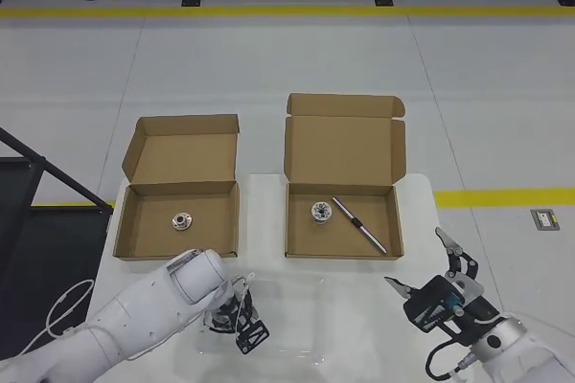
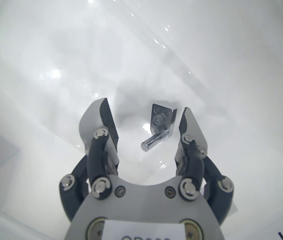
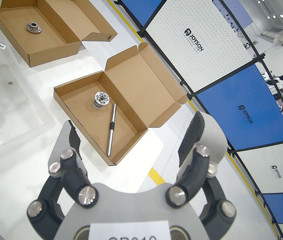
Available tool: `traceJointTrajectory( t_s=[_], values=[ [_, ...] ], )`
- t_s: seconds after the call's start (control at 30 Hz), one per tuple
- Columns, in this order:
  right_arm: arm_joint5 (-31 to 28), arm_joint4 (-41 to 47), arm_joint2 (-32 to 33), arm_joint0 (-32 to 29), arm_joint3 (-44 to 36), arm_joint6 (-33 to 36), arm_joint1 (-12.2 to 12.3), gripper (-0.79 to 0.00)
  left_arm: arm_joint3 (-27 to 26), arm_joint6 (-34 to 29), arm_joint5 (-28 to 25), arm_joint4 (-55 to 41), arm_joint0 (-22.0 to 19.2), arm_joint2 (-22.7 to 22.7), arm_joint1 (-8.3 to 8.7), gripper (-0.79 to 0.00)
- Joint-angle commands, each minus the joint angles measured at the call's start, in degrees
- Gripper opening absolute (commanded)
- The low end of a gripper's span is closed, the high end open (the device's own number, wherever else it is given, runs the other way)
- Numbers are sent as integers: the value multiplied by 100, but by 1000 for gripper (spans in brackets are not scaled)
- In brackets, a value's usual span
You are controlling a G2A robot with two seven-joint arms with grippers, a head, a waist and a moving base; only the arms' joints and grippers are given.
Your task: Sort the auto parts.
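My left gripper (image 2: 145,112) is open, low inside the clear plastic tray (image 1: 302,287), with a small metal bracket with a pin (image 2: 160,126) lying between its fingers, untouched. In the top view that gripper (image 1: 241,326) sits at the tray's left side. The left cardboard box (image 1: 129,225) holds a round flange (image 1: 180,221). The right cardboard box (image 1: 343,251) holds a toothed pulley (image 1: 321,211) and a steel shaft (image 1: 358,224). My right gripper (image 1: 424,263) is open and empty, held above the table's right edge, beside the right box.
Both box lids stand open toward the far side. The white table (image 1: 417,191) ends just right of the right box. A black frame (image 1: 19,158) stands at the left. Blue and white pegboard panels (image 3: 196,41) stand beyond the floor with yellow lines.
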Motion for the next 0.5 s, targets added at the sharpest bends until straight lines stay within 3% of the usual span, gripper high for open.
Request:
traceJointTrajectory(
  t_s=[0.0,0.17,0.23,0.3,0.47],
  values=[
    [0,0,0,0,0,0,0,0,124,200,0,179,-24,0,-64,-400],
    [0,0,0,0,0,0,0,0,355,590,0,472,-111,0,-210,-603],
    [0,0,0,0,0,0,0,0,381,590,0,410,-126,0,-236,-751],
    [0,0,0,0,0,0,0,0,408,590,0,383,-144,0,-253,-785],
    [0,0,0,0,0,0,0,0,319,590,0,3,-281,0,-222,-785]
  ],
)
